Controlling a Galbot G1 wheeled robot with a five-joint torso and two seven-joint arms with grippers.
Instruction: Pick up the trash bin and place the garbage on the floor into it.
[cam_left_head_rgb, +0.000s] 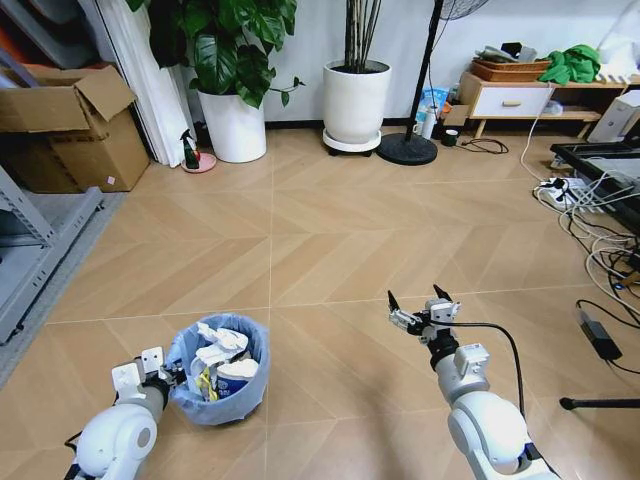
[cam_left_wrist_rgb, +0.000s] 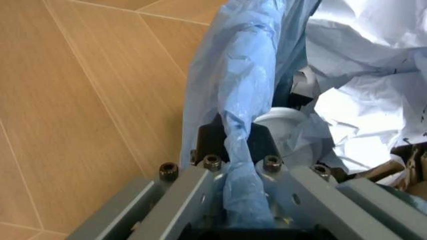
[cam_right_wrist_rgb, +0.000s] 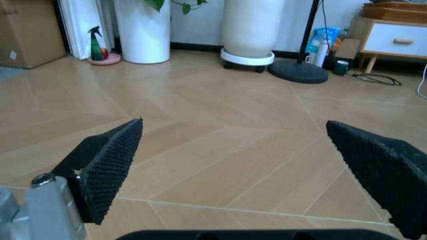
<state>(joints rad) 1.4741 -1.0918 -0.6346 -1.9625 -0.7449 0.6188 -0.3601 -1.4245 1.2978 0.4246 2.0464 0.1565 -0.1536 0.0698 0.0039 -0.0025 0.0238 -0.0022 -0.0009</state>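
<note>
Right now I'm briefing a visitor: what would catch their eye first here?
The trash bin with its blue bag, stuffed with garbage, low on the robot's left, its rim clamped by the left gripper. Next, the right gripper, open and empty over bare floor. Then two white plant pots by the far wall.

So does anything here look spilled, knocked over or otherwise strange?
Nothing looks spilled. The small round trash bin lined with crinkly blue plastic stands upright on the wood-look tiled floor, heaped with crumpled white paper. The left gripper is clamped on its rim; the right gripper hangs open above bare tiles.
</note>
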